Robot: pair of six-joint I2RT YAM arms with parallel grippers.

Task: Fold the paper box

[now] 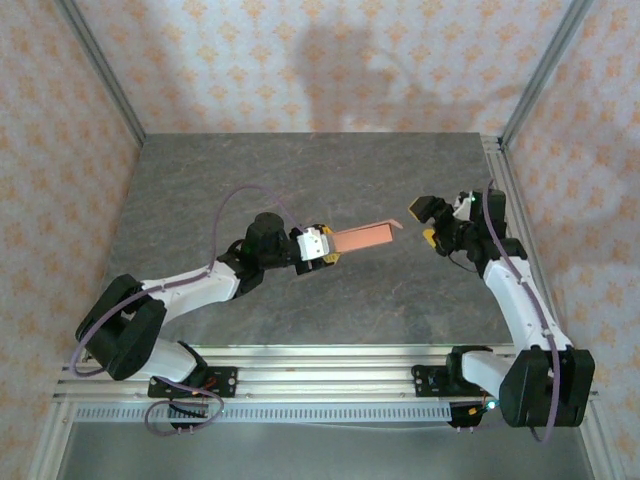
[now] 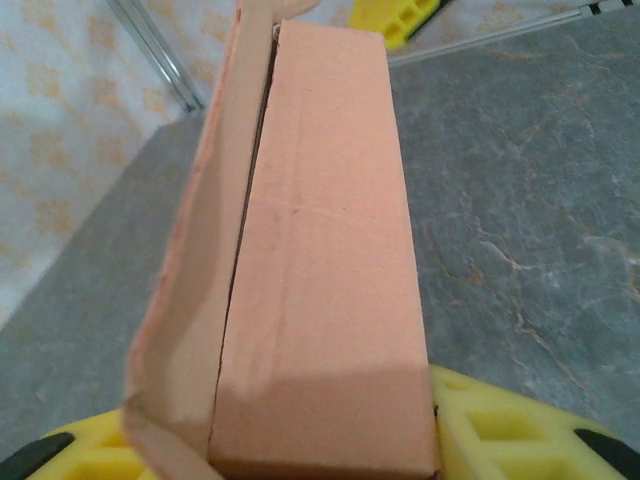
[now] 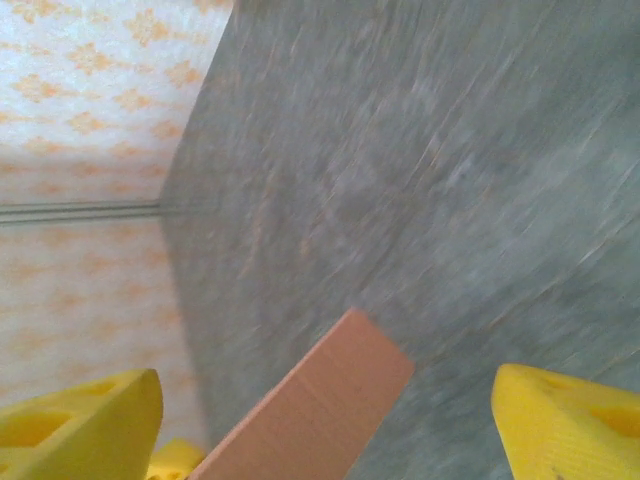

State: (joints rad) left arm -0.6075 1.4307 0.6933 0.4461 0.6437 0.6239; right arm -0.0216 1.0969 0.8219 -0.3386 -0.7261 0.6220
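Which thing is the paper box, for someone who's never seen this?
Start at the grey marbled table, near its middle. There the left gripper clamps one end of the paper box. It is long, slim, salmon-orange card; the gripper's fingers are yellow.

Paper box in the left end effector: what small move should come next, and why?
Probably ease the right end effector toward the free end of the paper box: its jaws stand open, apart from the card, while the left end effector clamps the near end and the far flap juts out unfolded.
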